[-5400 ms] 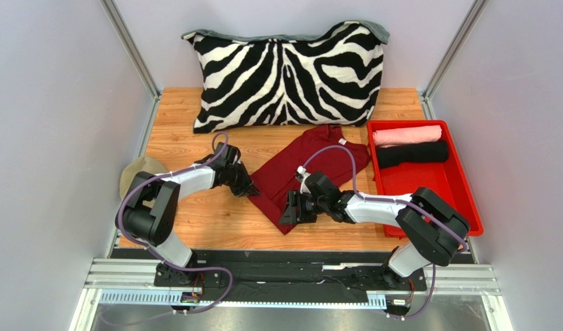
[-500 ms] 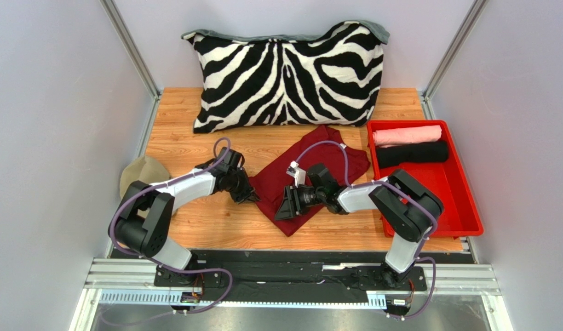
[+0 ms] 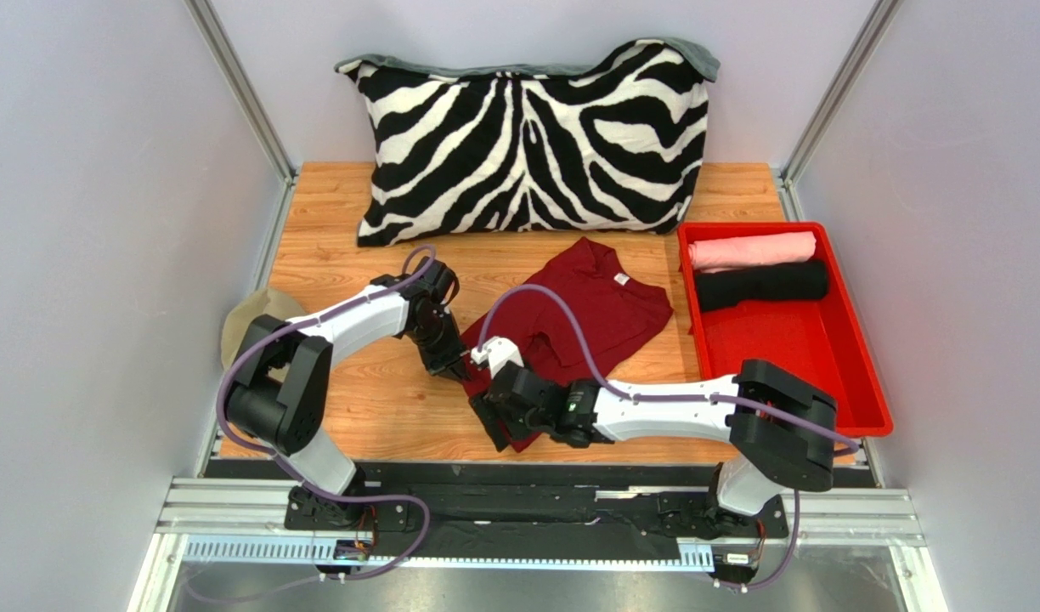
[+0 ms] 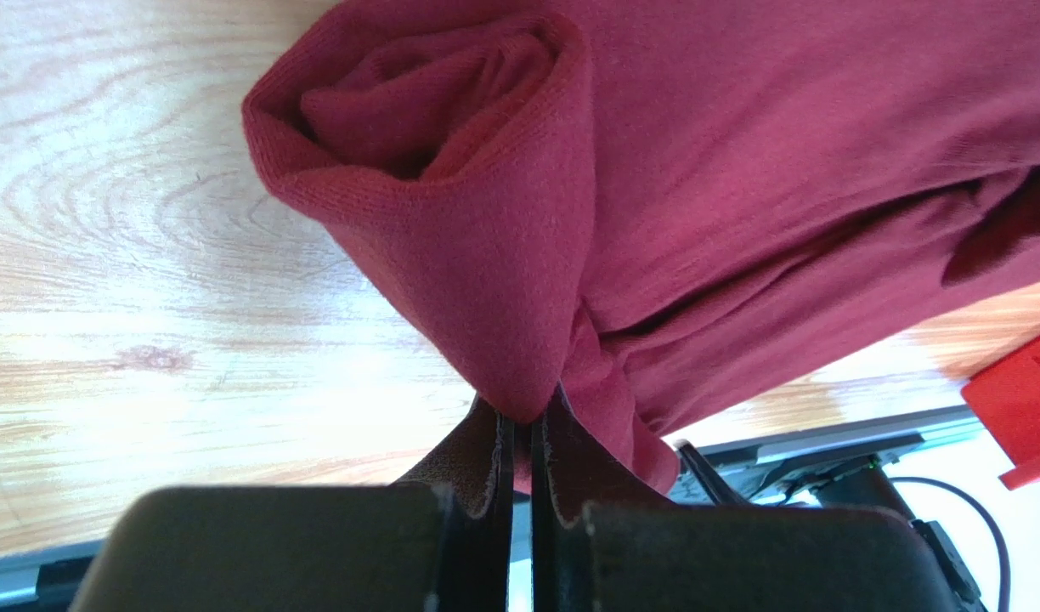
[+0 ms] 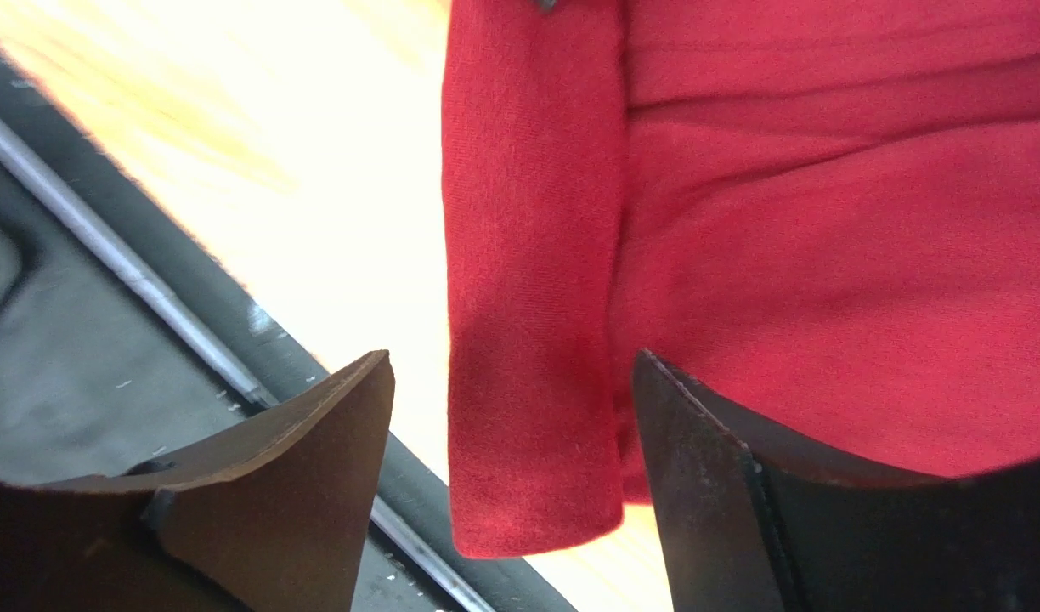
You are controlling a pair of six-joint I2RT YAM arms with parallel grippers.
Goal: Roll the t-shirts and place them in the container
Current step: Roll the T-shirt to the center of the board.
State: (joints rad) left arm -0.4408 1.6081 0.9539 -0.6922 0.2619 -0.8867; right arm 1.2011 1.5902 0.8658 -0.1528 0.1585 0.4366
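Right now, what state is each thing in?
maroon t-shirt: near corner loosely rolled, rest lying flat
left gripper: shut on the maroon t-shirt
right gripper: open, astride the shirt's near edge
pink t-shirt: rolled, in red tray
black t-shirt: rolled, beside it

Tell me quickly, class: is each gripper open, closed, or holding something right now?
Left gripper: closed, pinching a fold of the maroon t-shirt.
Right gripper: open, jaws either side of the shirt's edge, gripping nothing.

A lab robot cell: bare grey walls point(image 3: 104, 191), aluminium rails point(image 3: 538, 510).
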